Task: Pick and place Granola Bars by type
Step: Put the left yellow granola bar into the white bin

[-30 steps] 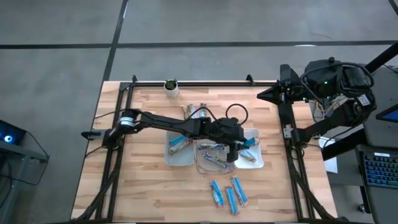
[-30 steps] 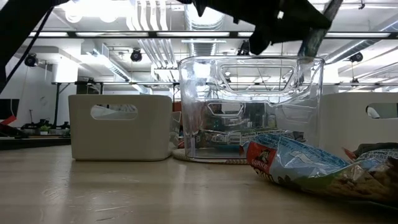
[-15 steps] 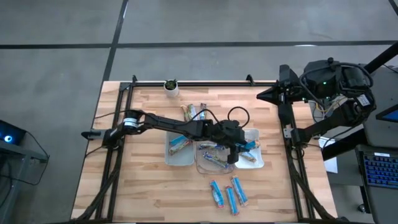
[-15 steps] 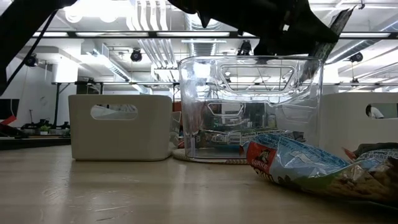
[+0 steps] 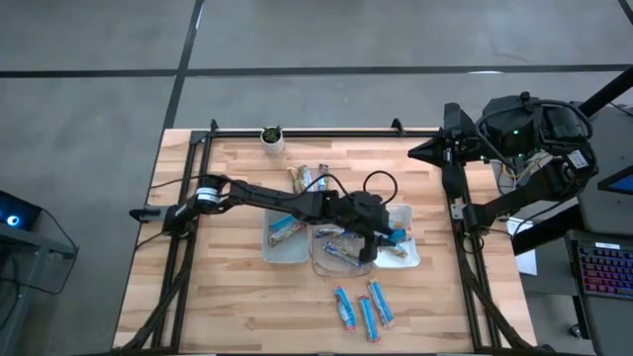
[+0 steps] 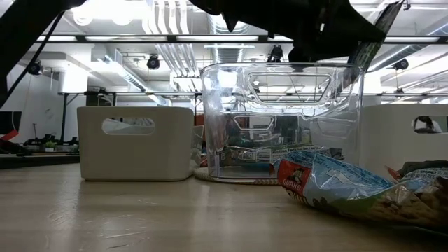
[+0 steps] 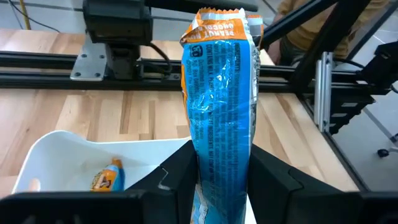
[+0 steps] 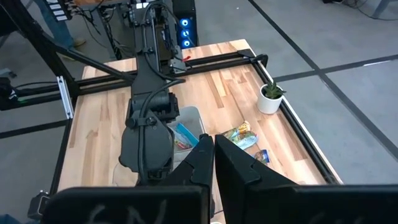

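My left gripper (image 5: 384, 233) reaches across the trays and is shut on a blue granola bar (image 7: 219, 93), which also shows as the blue bar (image 5: 397, 236) over the right white tray (image 5: 415, 259). In the low view this bar (image 6: 372, 38) hangs above the clear middle tray's (image 6: 280, 119) right rim. Three more blue bars (image 5: 362, 308) lie flat on the table near its near edge; one of them, the bar (image 6: 336, 185), fills the low view's foreground. Green-tan bars (image 5: 309, 178) lie behind the trays. My right gripper (image 8: 212, 158) is shut and parked above the table's far right part. My left gripper pinches the blue bar between its two fingers (image 7: 181, 171), by the wrapper's lower part (image 7: 221, 163) near one end. The rest of the bar sticks out past the fingertips. It is lifted clear, slanted, over the right tray.
The left white tray (image 5: 285, 240) and the clear middle tray (image 5: 338, 259) hold bars. A brown-orange bar (image 7: 106, 177) lies in the right white tray (image 7: 74, 152). A small potted plant (image 5: 272, 136) stands at the far edge. Black rails frame the table.
My left gripper has barely moved, keeping the blue bar over the right white tray. It has stayed shut on the bar.
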You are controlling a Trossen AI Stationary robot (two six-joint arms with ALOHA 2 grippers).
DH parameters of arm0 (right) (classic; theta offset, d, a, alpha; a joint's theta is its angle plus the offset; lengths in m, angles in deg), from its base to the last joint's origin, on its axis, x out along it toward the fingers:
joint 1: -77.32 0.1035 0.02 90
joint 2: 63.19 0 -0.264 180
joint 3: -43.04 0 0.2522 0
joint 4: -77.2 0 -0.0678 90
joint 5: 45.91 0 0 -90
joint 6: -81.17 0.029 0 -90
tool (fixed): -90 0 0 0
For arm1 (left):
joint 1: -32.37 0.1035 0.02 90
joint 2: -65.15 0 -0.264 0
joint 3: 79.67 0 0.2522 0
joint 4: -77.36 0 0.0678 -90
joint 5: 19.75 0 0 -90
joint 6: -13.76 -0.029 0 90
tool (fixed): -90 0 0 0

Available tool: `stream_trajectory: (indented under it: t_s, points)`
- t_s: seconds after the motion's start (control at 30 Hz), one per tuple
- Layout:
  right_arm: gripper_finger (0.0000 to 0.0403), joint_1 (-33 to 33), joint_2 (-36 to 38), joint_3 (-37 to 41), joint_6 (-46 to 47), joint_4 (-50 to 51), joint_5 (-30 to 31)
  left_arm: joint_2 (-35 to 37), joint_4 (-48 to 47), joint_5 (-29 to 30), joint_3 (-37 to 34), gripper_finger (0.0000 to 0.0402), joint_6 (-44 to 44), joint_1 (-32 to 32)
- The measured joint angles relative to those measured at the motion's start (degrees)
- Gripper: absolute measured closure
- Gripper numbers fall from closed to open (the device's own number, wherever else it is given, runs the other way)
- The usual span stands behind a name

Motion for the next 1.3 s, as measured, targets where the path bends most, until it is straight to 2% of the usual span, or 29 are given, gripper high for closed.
stream_trajectory:
  t_s: [1.13, 1.3]
  points:
    - [0.0394, 0.00, 0.00, 0.01, -0.02, -0.03, -0.07, 0.00, 0.06, 3.38, 0.00, 0.0295, -0.39, 1.21]
    - [0.0394, 0.00, 0.00, 0.01, -0.04, -0.03, -0.07, 0.00, 0.06, 3.38, 0.00, 0.0295, -6.04, 1.20]
